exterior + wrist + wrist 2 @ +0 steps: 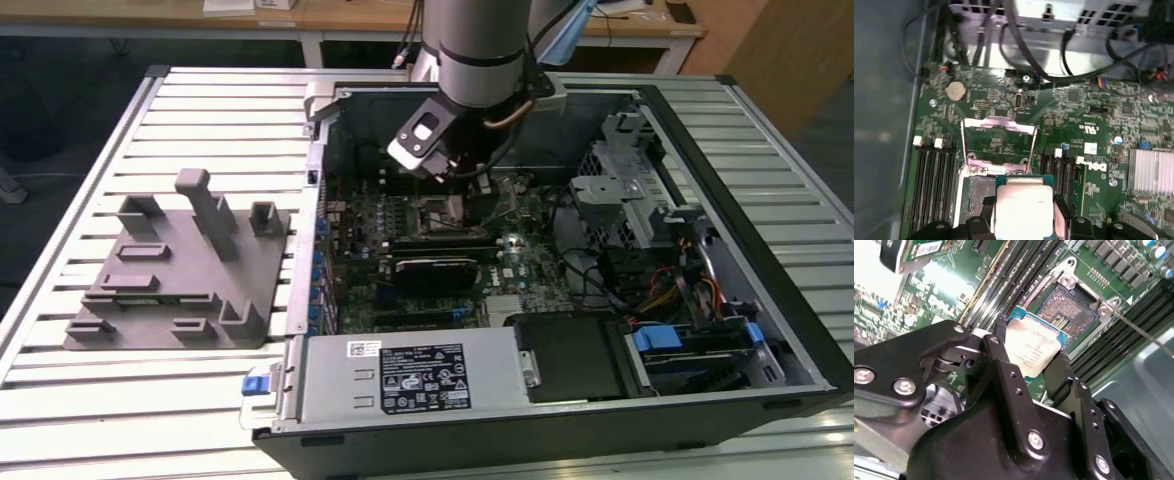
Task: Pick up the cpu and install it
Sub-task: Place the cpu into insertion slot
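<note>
Cpu point(1034, 352) is sitting between the two black fingers point(1004, 360) of the claw point(1030, 340), which is clenching it by two opposite edges, the pale metal top facing the cameras. So the picking part of the task is looking finished: the chip is off the table point(80, 400) and away from the grey plastic fixture point(180, 270), and the arm point(474, 50) is reaching down into the open computer case point(747, 130) in the exterior view.

In both wrist views the claw is holding the cpu just beside the open socket point(1069, 307) on the green motherboard point(1079, 110), with one part of the chip overlapping the socket's edge. The metal retention frame point(998, 142) of the socket is standing lifted, so the bed of contacts is lying uncovered.

The installing part is not done. The cpu is not lying flat inside the socket, and it is appearing a little tilted and shifted against the socket's outline. Whether it is hovering above the board or touching the socket rim, one cannot tell from these views. The frame is not closed over anything.
</note>
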Robot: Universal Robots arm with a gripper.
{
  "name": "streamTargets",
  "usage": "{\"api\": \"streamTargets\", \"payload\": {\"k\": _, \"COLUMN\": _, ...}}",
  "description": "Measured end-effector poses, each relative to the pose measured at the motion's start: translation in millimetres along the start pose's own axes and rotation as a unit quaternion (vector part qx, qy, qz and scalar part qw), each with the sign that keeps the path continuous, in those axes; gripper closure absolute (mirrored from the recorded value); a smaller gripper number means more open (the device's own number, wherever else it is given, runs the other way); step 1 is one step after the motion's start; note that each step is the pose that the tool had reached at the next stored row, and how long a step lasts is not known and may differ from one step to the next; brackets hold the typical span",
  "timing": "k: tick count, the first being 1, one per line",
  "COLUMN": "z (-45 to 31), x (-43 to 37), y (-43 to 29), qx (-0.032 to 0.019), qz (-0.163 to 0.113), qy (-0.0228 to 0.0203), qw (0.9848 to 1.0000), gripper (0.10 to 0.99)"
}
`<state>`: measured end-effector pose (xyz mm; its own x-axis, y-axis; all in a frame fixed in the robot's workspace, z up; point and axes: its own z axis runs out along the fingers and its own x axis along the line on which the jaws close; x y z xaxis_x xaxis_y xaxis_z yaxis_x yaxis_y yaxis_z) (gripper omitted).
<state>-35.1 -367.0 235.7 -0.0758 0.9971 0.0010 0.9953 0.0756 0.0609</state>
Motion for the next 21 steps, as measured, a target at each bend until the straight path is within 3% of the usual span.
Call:
{"api": "streamTargets", "payload": {"k": 9, "z": 3.4, "x": 10.3, "y": -3.5, "qx": 0.0006, "qz": 0.009, "qy": -0.0006, "qw": 1.0, "gripper": 0.545}}
{"api": "streamTargets", "payload": {"k": 21, "z": 15.7, "x": 18.4, "y": -7.8, "qx": 0.0029, "qz": 0.015, "qy": -0.0009, "qw": 0.9999, "gripper": 0.545}}
